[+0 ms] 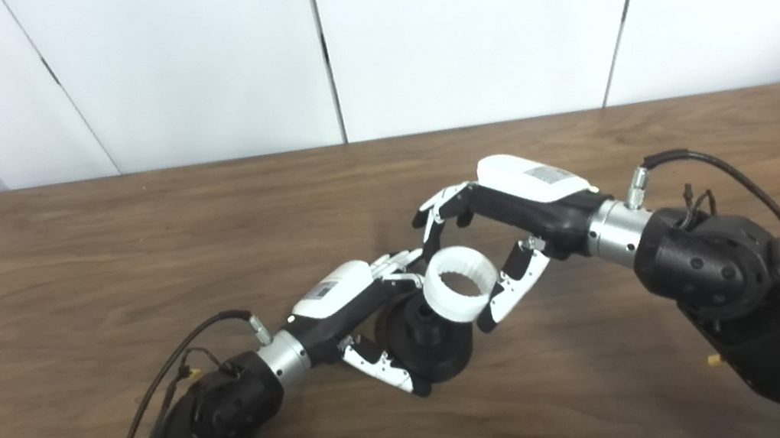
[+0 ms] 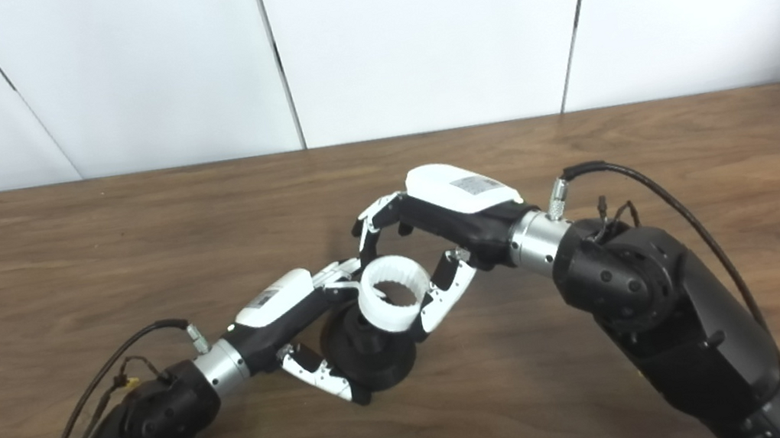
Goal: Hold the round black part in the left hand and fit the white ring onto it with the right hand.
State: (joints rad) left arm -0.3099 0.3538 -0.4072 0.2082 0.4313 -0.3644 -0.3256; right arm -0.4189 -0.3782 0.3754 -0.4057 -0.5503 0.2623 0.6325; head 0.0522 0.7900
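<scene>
Above the brown wooden table (image 1: 132,250), our left hand (image 1: 365,308) grips the round black plastic part (image 1: 427,337) with its hub tilted up-right. Our right hand (image 1: 493,234) pinches the white toothed plastic ring (image 1: 457,282) just over that hub, perhaps touching. We should square the ring's axis to the hub, then press evenly.

— Colours of the parts?
— White ring (image 1: 459,283), ridged inside; round black part (image 1: 429,337), plain matte.
— The hands?
— Left hand (image 1: 365,308) and right hand (image 1: 506,221): black bodies, white shells, silver wrists.
— Surroundings?
— Table (image 1: 134,265) dark brown wood grain; wall panels (image 1: 181,64) plain white, dark seams.
</scene>
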